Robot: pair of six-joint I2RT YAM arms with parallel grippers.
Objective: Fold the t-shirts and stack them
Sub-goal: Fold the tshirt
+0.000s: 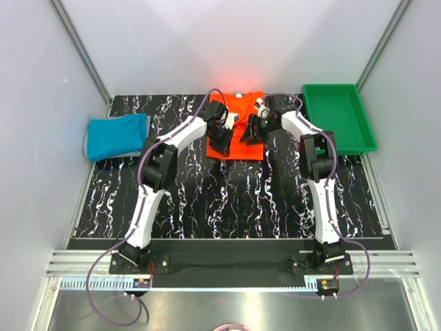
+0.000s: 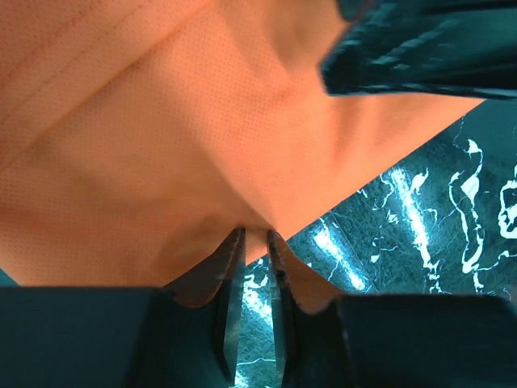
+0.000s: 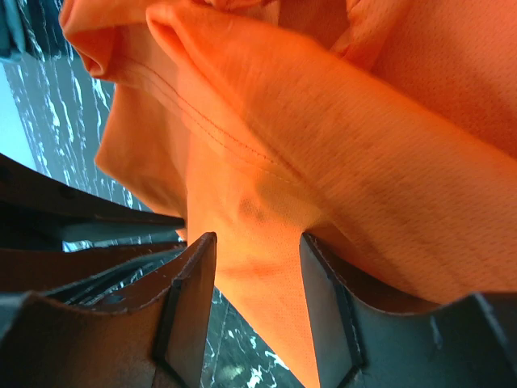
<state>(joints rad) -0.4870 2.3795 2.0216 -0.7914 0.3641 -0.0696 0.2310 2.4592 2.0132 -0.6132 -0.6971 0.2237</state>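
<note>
The orange-red t-shirt [image 1: 241,110] lies partly folded at the back middle of the table. It fills the left wrist view [image 2: 161,137] and the right wrist view [image 3: 363,137]. My left gripper [image 1: 222,136] is over the shirt's left part, its jaws [image 2: 256,236] nearly closed at the shirt's edge. My right gripper [image 1: 252,131] is over the shirt's right part, its jaws [image 3: 257,242] about half open with loose cloth between them. The teal-blue t-shirt [image 1: 117,136] lies folded at the far left of the table.
A green plastic tray [image 1: 362,134] stands at the back right. The black marbled table top [image 1: 227,200] lies in front of the shirt. The right gripper's body [image 2: 420,48] shows in the left wrist view, close over the cloth.
</note>
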